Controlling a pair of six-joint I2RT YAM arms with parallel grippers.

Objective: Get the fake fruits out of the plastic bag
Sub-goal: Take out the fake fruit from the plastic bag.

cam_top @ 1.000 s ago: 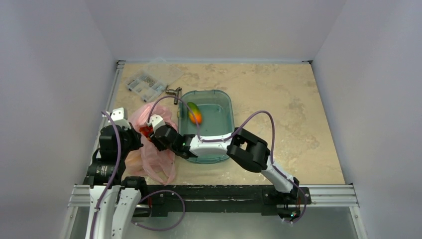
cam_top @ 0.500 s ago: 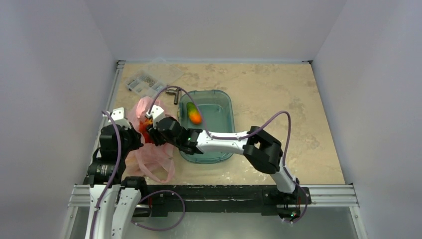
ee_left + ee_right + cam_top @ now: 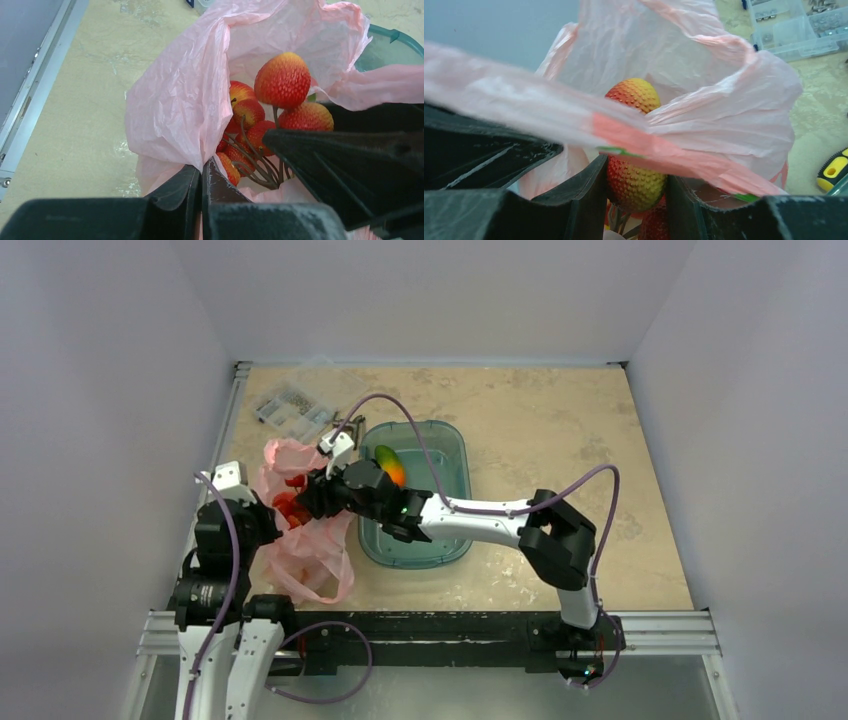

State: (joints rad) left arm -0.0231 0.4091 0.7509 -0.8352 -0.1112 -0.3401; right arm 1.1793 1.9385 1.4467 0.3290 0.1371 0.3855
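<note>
The pink plastic bag (image 3: 305, 545) lies at the table's left, its mouth held open. My left gripper (image 3: 268, 512) is shut on the bag's near edge (image 3: 180, 100), jaws pinched together at the film (image 3: 202, 167). A bunch of small bumpy red fruits (image 3: 282, 80) on brown stems sits inside the bag. My right gripper (image 3: 308, 500) reaches into the mouth and is shut on one red-yellow fruit of the bunch (image 3: 636, 182), which sits between its fingers (image 3: 589, 200). A pink handle strip (image 3: 684, 155) drapes across them. Other fruits are in view.
A teal see-through tub (image 3: 462, 455) stands right of the bag and holds a green-to-orange mango-like fruit (image 3: 391, 466). A clear parts box (image 3: 290, 408) and a small tool (image 3: 345, 425) lie at the back left. A yellow-black tool handle (image 3: 834, 170) shows beside the tub.
My right arm has stretched further left and back, with its gripper now higher in the bag's mouth. The bag's top has shifted back with it. The left gripper still holds the bag's edge.
</note>
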